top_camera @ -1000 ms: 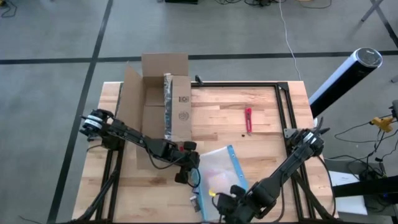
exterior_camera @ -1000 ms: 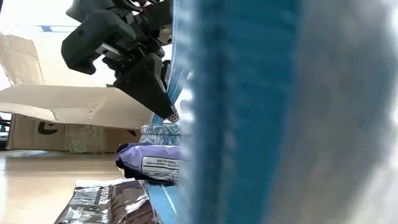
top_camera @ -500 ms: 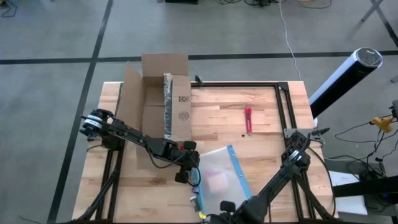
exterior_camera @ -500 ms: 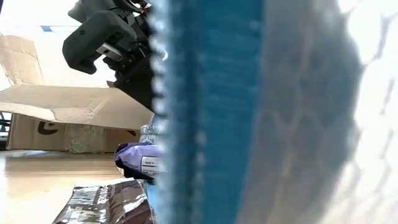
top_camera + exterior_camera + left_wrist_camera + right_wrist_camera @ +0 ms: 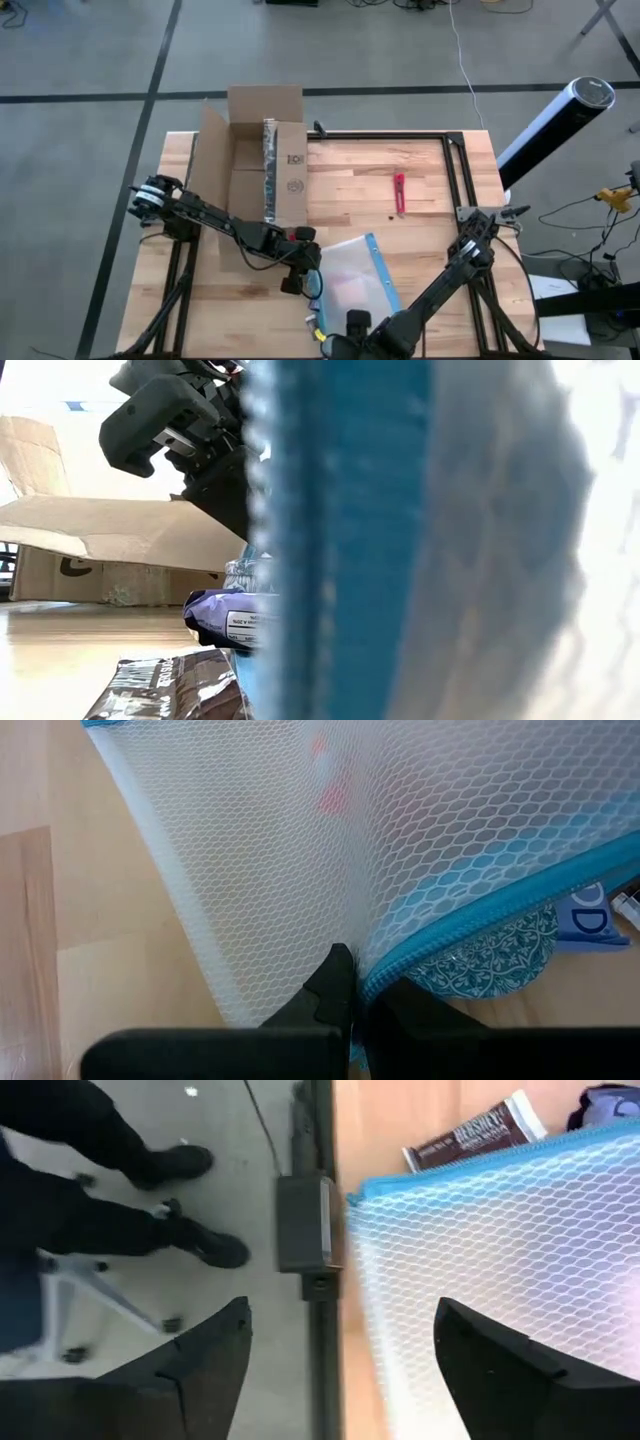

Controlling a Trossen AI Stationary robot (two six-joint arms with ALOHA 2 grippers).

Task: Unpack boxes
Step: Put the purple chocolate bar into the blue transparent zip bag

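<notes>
Brown cardboard, flaps open, the box (image 5: 262, 165) sits at the table's (image 5: 420, 200) far left as it did a second ago, black printed marks on its side, a red tool (image 5: 399, 192) to its right. Just in front of it the left gripper (image 5: 300, 280) keeps its fingers pinched shut on the blue zip edge of the clear mesh pouch (image 5: 355, 285), unmoved. The right gripper (image 5: 340, 345) has slid left along the near table edge and is spread wide, holding nothing; beside the pouch lies a brown HERSHEY'S bar (image 5: 478, 1132).
</notes>
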